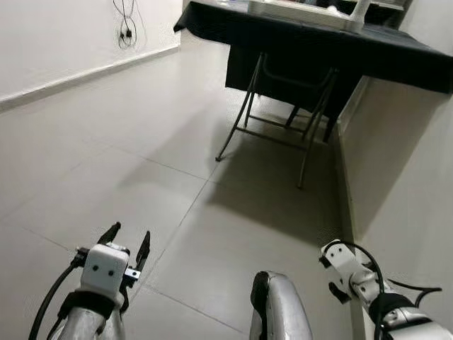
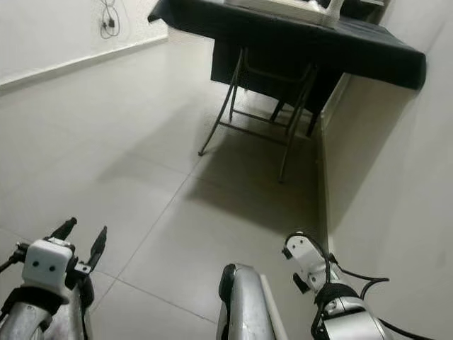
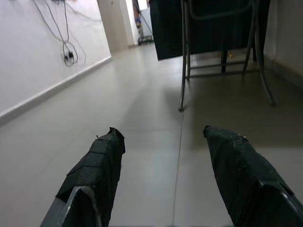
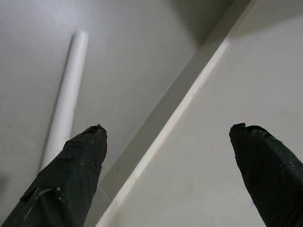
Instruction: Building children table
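Note:
A white cylindrical table leg [image 4: 66, 99] lies on the tiled floor close to the right wall's skirting, seen partly behind the left finger of my right gripper [image 4: 170, 132]. That right gripper's wrist [image 1: 347, 269] hangs low beside the right wall. My left gripper [image 1: 129, 244] is held low at the left, open and empty, pointing along the floor toward the black-draped table [image 1: 318, 42]. White flat parts [image 1: 297, 10] and an upright white piece [image 1: 361, 13] rest on top of that table.
The black-covered folding table has thin metal legs [image 1: 244, 113] and stands against the right wall [image 1: 410, 177]. Cables hang from a wall socket [image 1: 127, 32] at the far left. Pale floor tiles [image 1: 127, 142] stretch between me and the table.

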Robot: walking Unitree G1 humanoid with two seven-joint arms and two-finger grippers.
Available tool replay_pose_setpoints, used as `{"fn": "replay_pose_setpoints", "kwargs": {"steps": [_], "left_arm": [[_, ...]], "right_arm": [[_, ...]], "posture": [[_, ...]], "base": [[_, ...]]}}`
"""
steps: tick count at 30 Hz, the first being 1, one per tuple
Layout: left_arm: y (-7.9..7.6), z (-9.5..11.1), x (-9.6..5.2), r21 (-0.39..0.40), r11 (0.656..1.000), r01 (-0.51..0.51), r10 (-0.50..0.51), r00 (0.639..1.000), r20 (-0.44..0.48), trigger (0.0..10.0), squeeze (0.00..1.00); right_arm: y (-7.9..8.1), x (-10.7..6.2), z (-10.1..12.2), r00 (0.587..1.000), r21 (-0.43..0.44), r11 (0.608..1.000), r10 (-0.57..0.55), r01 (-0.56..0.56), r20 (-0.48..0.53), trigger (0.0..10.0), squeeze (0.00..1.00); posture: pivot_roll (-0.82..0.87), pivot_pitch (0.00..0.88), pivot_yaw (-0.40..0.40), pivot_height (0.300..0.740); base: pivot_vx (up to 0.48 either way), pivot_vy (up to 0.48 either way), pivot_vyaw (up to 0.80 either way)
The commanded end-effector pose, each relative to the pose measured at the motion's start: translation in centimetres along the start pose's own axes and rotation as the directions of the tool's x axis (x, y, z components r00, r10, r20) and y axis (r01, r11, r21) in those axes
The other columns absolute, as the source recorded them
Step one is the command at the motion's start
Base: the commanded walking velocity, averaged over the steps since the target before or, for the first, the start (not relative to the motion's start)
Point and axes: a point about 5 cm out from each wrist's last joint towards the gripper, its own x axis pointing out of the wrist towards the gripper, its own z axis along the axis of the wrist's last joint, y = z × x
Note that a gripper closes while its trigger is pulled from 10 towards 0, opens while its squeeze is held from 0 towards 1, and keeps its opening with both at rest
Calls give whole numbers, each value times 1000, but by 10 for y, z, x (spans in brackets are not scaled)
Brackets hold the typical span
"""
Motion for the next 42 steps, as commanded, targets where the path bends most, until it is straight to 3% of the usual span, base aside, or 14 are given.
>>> {"fn": "replay_pose_setpoints", "kwargs": {"steps": [1, 4, 6, 8, 15, 22, 27, 31, 42], "left_arm": [[-1, 2, -4, 11, 1000, 3, -3, 1000, -8, 10000, 0], [-2, 3, -9, 8, 1000, 6, -6, 1000, -21, 10000, 0], [-2, 3, -9, 8, 1000, 6, -6, 1000, -21, 10000, 0], [-2, 3, -10, 7, 1000, 9, -9, 1000, -26, 10000, 0], [-1, 5, -7, 7, 1000, 18, -18, 1000, -25, 10000, 0], [-3, 5, -10, 5, 1000, 30, -30, 999, -31, 10000, 0], [2, 10, -4, 15, 999, 32, -32, 999, -19, 10000, 0], [15, 11, 0, 48, 999, 19, -18, 1000, -10, 10000, 0], [32, 13, -2, 86, 996, -17, 19, 1000, -14, 10000, 0]], "right_arm": [[-1, 1, -15, 999, -1, 1000, 3, -3, -43, 10000, 0], [10, 3, -16, 998, 70, 995, 69, -69, -2, 10000, 0], [10, 3, -16, 998, 70, 995, 69, -69, -2, 10000, 0], [16, 2, -5, 991, 129, 984, 119, -126, 66, 10000, 0], [10, 0, 9, 986, 100, 987, 112, -125, 124, 10000, 0], [-2, 0, -2, 992, 98, 992, 67, -78, 107, 10000, 0], [-2, 0, -8, 993, 111, 991, 65, -75, 99, 10000, 0], [5, 1, -9, 993, 138, 987, 67, -81, 102, 10000, 0], [16, 2, -4, 989, 142, 985, 80, -97, 123, 10000, 0]], "posture": [[-41, 53, -186, 310], [-38, 66, -185, 300], [-38, 66, -185, 300], [-37, 80, -177, 300], [-50, 82, -168, 300], [-62, 84, -154, 300], [-57, 83, -143, 300], [-58, 83, -140, 300], [-26, 90, -128, 300]], "base": [[0, 0, 0], [0, 0, 0], [0, 0, 0], [0, 0, 0], [0, 0, 0], [0, 0, 0], [0, 0, 0], [0, 0, 0], [0, 0, 0]]}}
